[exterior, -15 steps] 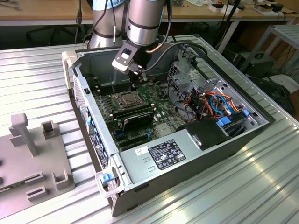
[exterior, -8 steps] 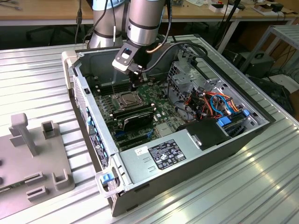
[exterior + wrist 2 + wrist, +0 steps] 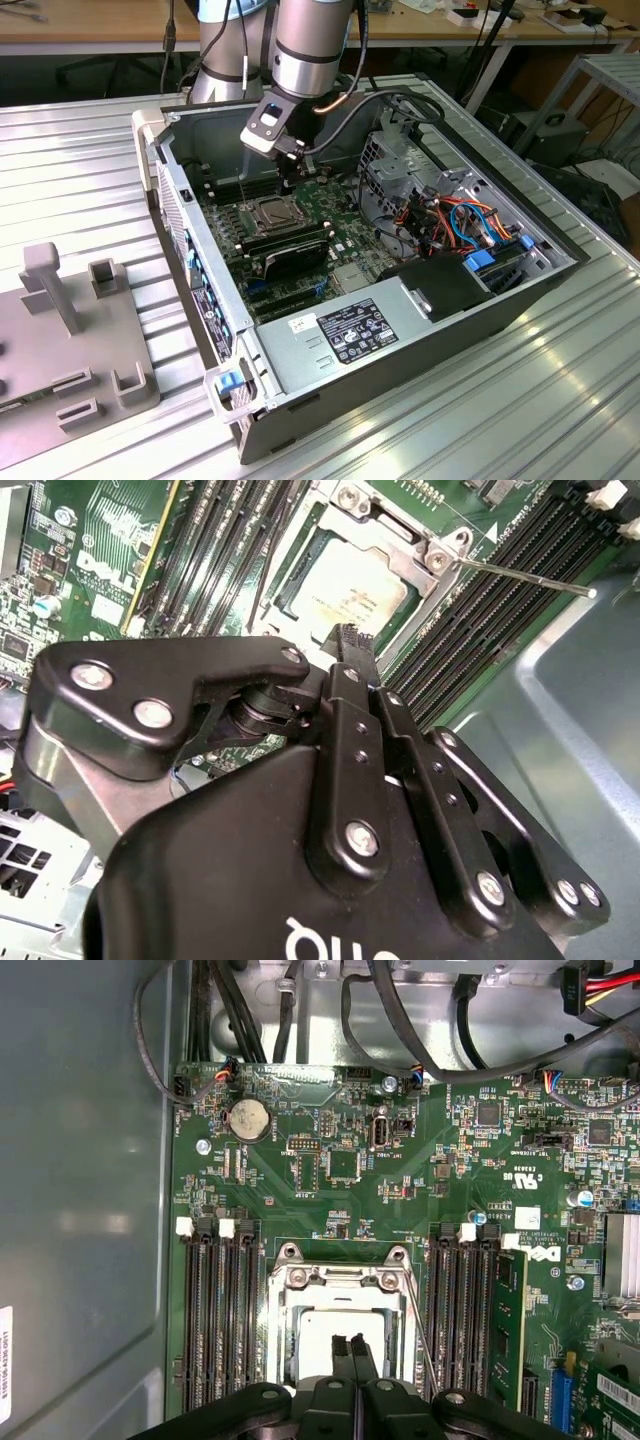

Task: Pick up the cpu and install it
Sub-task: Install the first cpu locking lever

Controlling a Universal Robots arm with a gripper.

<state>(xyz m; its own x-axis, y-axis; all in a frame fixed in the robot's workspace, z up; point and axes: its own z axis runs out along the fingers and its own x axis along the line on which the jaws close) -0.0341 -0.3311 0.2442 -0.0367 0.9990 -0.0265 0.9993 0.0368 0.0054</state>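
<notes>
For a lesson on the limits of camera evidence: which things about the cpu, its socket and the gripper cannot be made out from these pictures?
- Whether the gripper touches the cpu: in the first wrist view the gripper itself covers the contact spot.
- The cpu's near edge: in the second wrist view the gripper's body hides it.
- How the cpu sits in the socket: too small to tell in the exterior view.

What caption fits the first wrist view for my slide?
Black gripper, shut, over the flat grey square cpu in the metal-framed socket.
</notes>
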